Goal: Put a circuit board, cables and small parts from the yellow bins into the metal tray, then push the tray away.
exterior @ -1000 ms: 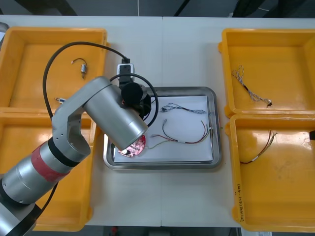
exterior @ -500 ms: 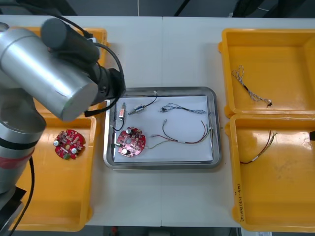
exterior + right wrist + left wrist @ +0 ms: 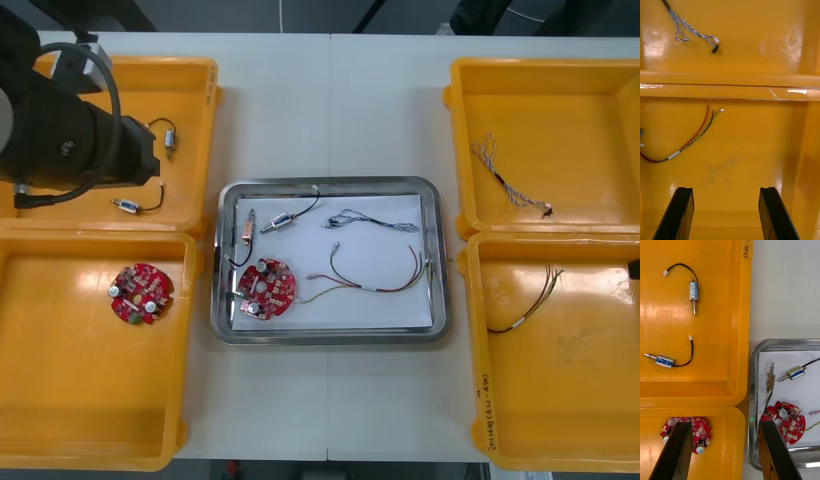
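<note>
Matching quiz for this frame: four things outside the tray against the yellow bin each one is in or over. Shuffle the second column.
Things
1. spare circuit board
2. loose twisted cable
3. two small metal parts
4. right gripper, open, hovering

Places
A. right far bin
B. left near bin
C. right near bin
D. left far bin

Pairs: 1-B, 2-A, 3-D, 4-C
</note>
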